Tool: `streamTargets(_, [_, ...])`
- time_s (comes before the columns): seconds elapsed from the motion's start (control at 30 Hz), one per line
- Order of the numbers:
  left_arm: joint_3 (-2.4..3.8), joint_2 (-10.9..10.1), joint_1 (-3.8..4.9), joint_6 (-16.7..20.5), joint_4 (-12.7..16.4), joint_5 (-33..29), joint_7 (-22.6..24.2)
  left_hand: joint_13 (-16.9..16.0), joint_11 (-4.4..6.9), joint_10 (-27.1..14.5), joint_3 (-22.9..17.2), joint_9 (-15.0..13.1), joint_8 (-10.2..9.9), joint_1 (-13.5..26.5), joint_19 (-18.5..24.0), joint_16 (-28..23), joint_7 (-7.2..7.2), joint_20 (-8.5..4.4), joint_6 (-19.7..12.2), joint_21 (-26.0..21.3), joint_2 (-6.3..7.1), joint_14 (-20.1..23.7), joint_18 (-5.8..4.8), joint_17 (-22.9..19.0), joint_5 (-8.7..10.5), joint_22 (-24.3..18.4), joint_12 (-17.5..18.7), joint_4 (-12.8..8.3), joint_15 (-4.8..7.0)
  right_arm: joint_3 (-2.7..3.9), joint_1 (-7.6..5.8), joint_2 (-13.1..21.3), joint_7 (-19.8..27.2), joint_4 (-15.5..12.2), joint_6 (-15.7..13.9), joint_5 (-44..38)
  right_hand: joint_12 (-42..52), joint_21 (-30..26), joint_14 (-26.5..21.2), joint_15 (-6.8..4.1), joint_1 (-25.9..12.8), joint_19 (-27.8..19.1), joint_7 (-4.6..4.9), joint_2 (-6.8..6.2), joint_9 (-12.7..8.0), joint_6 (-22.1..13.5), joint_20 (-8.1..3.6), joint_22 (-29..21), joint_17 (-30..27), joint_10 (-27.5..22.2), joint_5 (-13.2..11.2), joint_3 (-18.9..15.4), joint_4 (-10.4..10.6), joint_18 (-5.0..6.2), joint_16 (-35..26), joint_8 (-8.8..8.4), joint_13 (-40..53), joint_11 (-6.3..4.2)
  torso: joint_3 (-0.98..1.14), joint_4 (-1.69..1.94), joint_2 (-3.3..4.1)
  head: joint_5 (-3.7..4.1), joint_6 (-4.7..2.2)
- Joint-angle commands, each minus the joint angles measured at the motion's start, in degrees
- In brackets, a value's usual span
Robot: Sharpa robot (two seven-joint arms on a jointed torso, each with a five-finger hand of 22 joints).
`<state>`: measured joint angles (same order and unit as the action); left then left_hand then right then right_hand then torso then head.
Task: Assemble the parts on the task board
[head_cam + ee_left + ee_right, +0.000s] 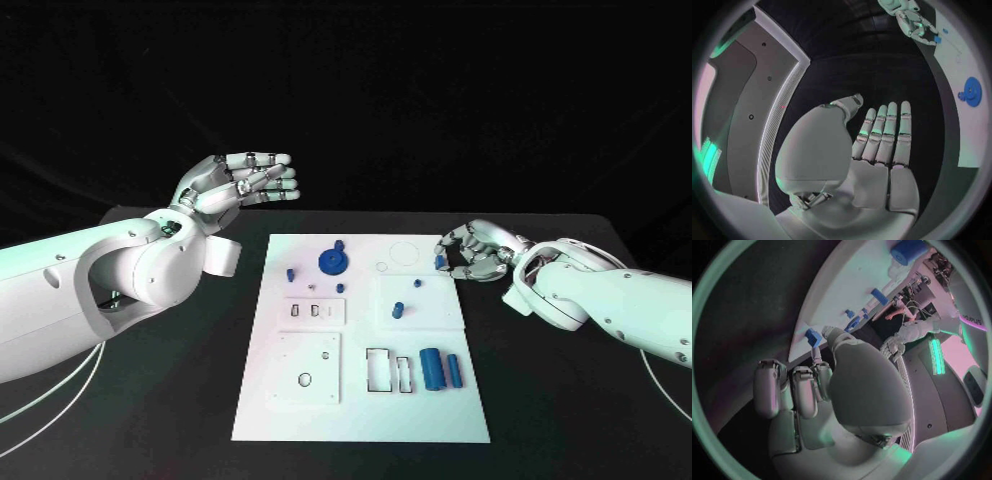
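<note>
The white task board lies in the middle of the black table. On it sit a blue gear, several small blue pegs and two blue cylinders next to a rectangular slot. My right hand is at the board's far right edge and pinches a small blue part between thumb and a finger; the right wrist view shows that part at the fingertips over the board's edge. My left hand hangs raised beyond the board's far left corner, fingers stretched, holding nothing.
White cables loop over the table at the near left, under my left arm. The table's far edge runs just behind the board. Bare black table lies on both sides of the board.
</note>
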<state>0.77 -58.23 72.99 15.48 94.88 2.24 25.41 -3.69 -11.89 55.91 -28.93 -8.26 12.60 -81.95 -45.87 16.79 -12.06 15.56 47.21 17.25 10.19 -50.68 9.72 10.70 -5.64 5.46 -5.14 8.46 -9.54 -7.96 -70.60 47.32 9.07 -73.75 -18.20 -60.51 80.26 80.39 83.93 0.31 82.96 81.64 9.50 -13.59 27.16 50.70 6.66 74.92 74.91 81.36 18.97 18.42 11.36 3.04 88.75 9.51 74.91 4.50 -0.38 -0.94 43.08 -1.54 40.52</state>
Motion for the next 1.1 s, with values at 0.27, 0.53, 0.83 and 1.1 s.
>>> streamTargets(0.27, [0.04,0.12,0.05,-0.85,0.05,0.05,0.5,-0.09,-0.26,0.13,-0.31,0.09,-0.17,0.68,0.17,-0.35,-3.57,0.31,-0.57,-0.35,-0.11,0.2,0.76,0.05,0.21,-0.04,0.4,-0.16,-0.09,-0.01,0.09,-0.48,-0.8,0.59,0.92,-1.01,0.75,0.73,5.08,0.01,-0.87,0.87,-0.33,0.32,0.07,1.68,-0.15,5.9,10.72,0.72,0.17,1.64,0.02,-0.2,0.14,0.18,4.64,-0.19,0.05,-0.02,-0.06,-0.03,0.34])
streamTargets(0.53, [0.04,0.09,0.05,-0.86,0.07,0.05,0.48,-0.09,-0.26,0.13,-0.31,0.09,-0.17,0.68,0.17,-0.35,-3.57,0.31,-0.57,-0.35,-0.11,0.2,0.76,0.05,0.21,-0.04,0.4,-0.16,-0.09,-0.01,0.1,-0.88,-1.3,1.1,0.58,-1.51,0.89,0.85,5.12,-0.11,-1.15,1.01,-0.47,0.57,0.06,2.17,-0.26,6.06,10.9,0.86,0.08,2.38,-0.01,-0.23,0.19,0.23,4.77,-0.33,0.06,0.0,-0.03,-0.06,0.47])
streamTargets(0.83, [0.04,0.04,0.05,-0.87,0.07,0.05,0.47,-0.09,-0.26,0.13,-0.31,0.09,-0.17,0.68,0.17,-0.35,-3.57,0.31,-0.57,-0.35,-0.11,0.2,0.76,0.05,0.21,-0.04,0.4,-0.16,-0.09,-0.02,0.1,-1.1,-1.85,1.46,0.16,-2.14,1.29,1.21,5.17,-0.4,-1.54,1.38,-0.87,1.18,0.16,3.49,-0.51,6.51,11.1,1.25,-0.06,4.1,-0.36,-0.35,0.24,0.57,5.18,-0.68,0.07,-0.04,-0.08,-0.03,0.7])
streamTargets(1.1, [0.04,0.01,0.05,-0.9,0.09,0.05,0.44,-0.09,-0.26,0.13,-0.31,0.09,-0.17,0.68,0.17,-0.35,-3.57,0.31,-0.57,-0.35,-0.11,0.2,0.76,0.05,0.21,-0.04,0.4,-0.16,-0.09,-0.03,0.14,-1.28,-1.98,1.46,0.05,-2.35,1.46,1.42,5.22,-0.91,-2.1,1.62,-1.57,1.47,0.63,5.42,-0.97,6.84,11.3,1.46,-0.97,6.12,-1.42,-0.42,0.29,1.6,5.39,-1.28,0.08,-0.03,-0.1,-0.04,0.82])
